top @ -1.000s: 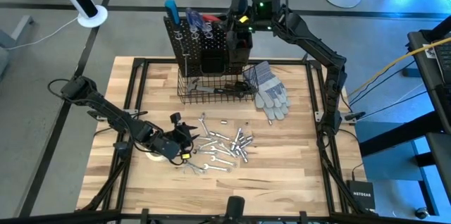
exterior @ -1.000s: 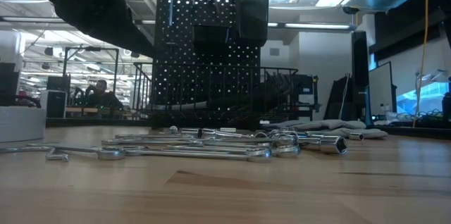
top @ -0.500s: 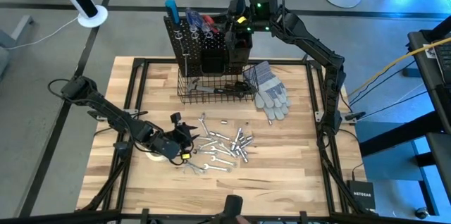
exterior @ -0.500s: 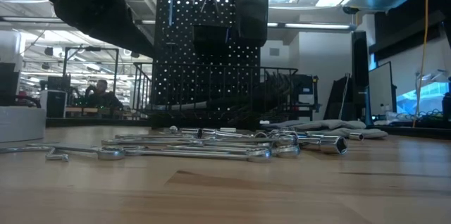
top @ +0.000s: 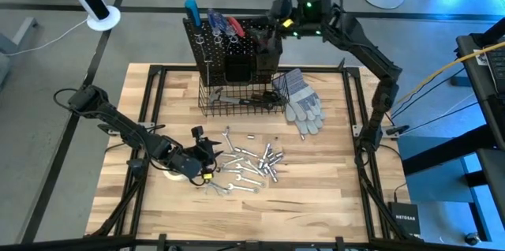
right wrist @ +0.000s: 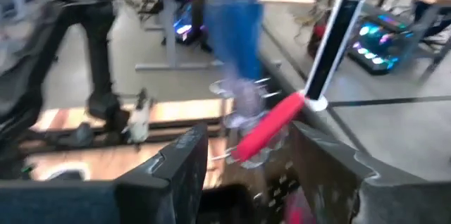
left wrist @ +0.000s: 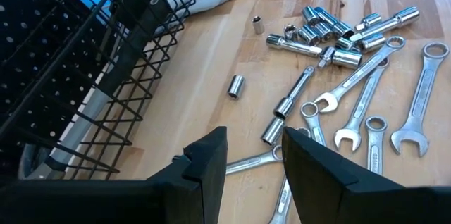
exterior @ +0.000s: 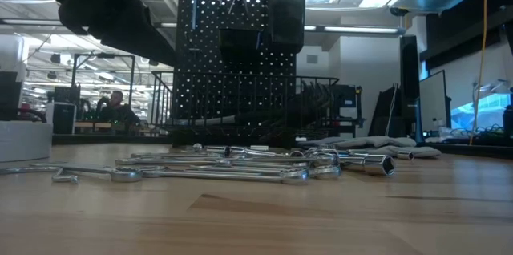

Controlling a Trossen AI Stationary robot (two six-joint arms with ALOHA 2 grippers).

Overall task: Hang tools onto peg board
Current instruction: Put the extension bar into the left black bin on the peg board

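We reckon a red-handled tool [right wrist: 271,124] just got hung on the peg board [top: 229,42]; right gripper [top: 278,20] open, empty beside its top. Left gripper [top: 207,155] hovers open over wrenches [top: 248,164] on the tabletop [top: 331,172]; grabbing one looks next.

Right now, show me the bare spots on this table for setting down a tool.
Bare wood lies right of the wrenches, below the grey gloves, and along the table's near edge. A narrower patch sits left of the wire basket. The middle is crowded with wrenches, with the left end effector beside them.
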